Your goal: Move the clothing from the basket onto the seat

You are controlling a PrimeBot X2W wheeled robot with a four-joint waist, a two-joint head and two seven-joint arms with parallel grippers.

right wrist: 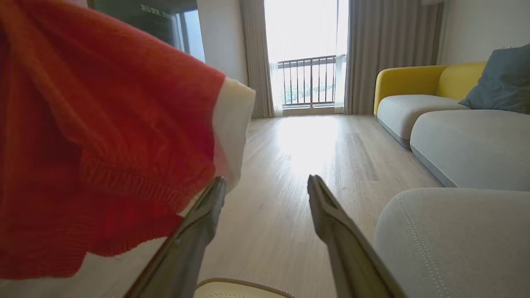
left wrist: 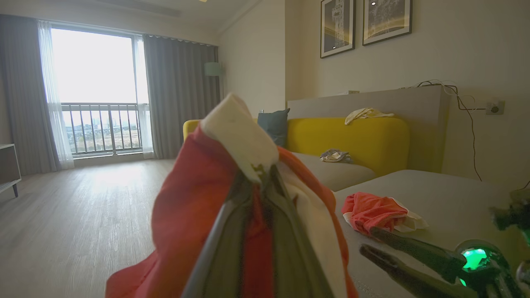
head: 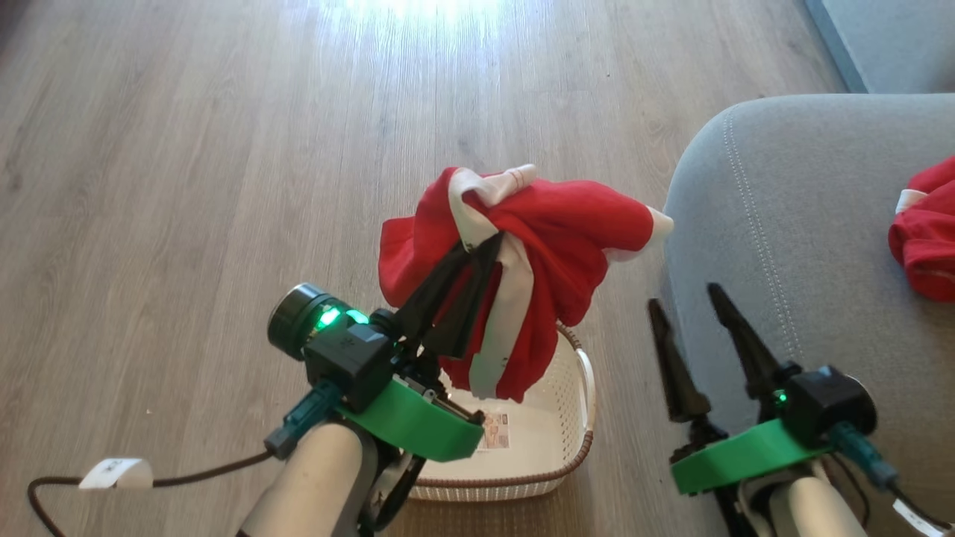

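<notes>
- Left gripper (head: 486, 247): I read both fingers pinched tight on the red garment (head: 574, 231), white trim showing, which hangs bunched over the basket.
- Basket (head: 578, 447): cream perforated plastic, brown rim, label sticker (head: 496, 431) inside; stands on the wooden floor (head: 224, 149), just beside the seat.
- Right gripper (head: 683, 295): fingers spread apart, holding nothing, near the seat's rounded corner.
- Seat (head: 806, 246): grey cushion, double seam; second red garment (head: 925, 239) lies on it.
</notes>
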